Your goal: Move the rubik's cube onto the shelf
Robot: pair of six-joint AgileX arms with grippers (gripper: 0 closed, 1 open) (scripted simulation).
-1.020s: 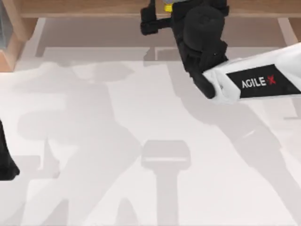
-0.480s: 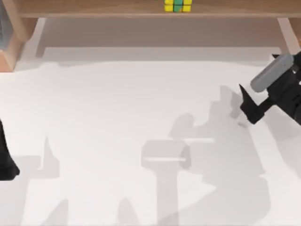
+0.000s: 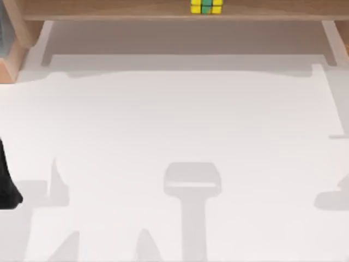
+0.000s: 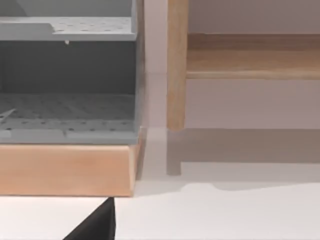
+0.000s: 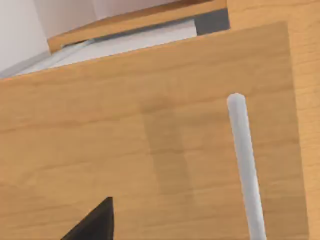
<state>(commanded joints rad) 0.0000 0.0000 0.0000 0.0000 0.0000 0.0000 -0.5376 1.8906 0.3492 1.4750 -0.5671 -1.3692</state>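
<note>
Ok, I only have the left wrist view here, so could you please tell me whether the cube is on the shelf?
Observer: Yes. In the top view the cube sits on the shelf, about midway along its board, with yellow and green squares showing.
Operator: Thank you. And where is the left arm relative to it?
Observer: The left arm is at the left edge of the table, well away from the cube and nearer the front than the shelf.
</note>
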